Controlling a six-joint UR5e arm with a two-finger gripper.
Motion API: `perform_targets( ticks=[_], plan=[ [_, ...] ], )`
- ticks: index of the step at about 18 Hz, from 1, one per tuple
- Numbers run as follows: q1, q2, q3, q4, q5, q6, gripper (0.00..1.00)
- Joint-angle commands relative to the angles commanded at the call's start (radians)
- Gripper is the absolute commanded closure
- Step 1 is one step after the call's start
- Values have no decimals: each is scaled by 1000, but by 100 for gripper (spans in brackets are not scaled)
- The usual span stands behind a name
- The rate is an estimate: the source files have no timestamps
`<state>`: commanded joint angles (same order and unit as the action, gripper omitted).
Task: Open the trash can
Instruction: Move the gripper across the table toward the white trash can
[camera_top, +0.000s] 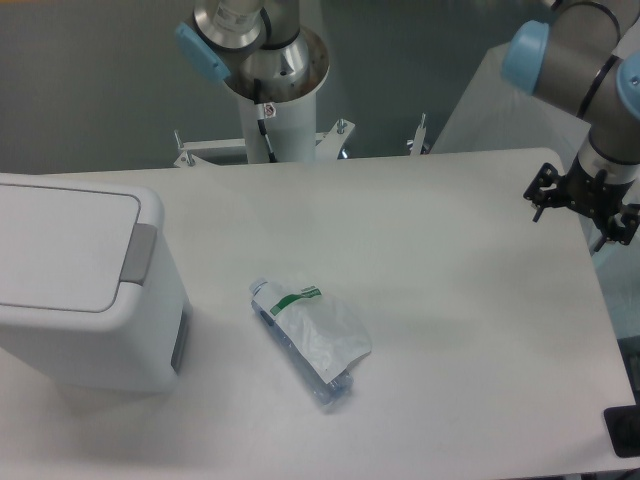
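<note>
The trash can (85, 290) sits at the left edge of the frame, on the white table (460, 330), with its flat lid (55, 245) down and flush all round. A grey push tab (139, 255) lies along the lid's right side, and a grey vent (181, 340) shows low on the wall below it. Nothing touches the can.

The gripper (585, 205) hangs at the far right of the frame, over the table's right edge and well apart from the can. It is dark, small and seen at an angle, so I cannot tell whether its fingers are spread or closed; it does not appear to carry anything.

My judgement is that the task is at its very start: the approach to the can is not yet made. The next move calls for a long reach leftward across the frame, then a descent onto the grey tab, which looks like the release for the lid. The press should land squarely on the tab, not on the lid.

A crumpled clear bottle (308, 340) lies in the middle of the frame, between gripper and can, just beside the can's right wall but not touching it. Its label is green and white; any writing is too small to read. No brand shows on the can.
</note>
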<state>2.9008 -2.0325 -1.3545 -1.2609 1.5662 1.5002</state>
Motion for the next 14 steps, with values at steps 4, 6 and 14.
perform_targets(
  ticks=[4,6,14],
  plan=[
    [-3,3,-5,0,-6,-2,0],
    [-8,12,-12,-2,-9,-3,0],
    [-15,112,-149,75,-12,-73,0]
  ],
)
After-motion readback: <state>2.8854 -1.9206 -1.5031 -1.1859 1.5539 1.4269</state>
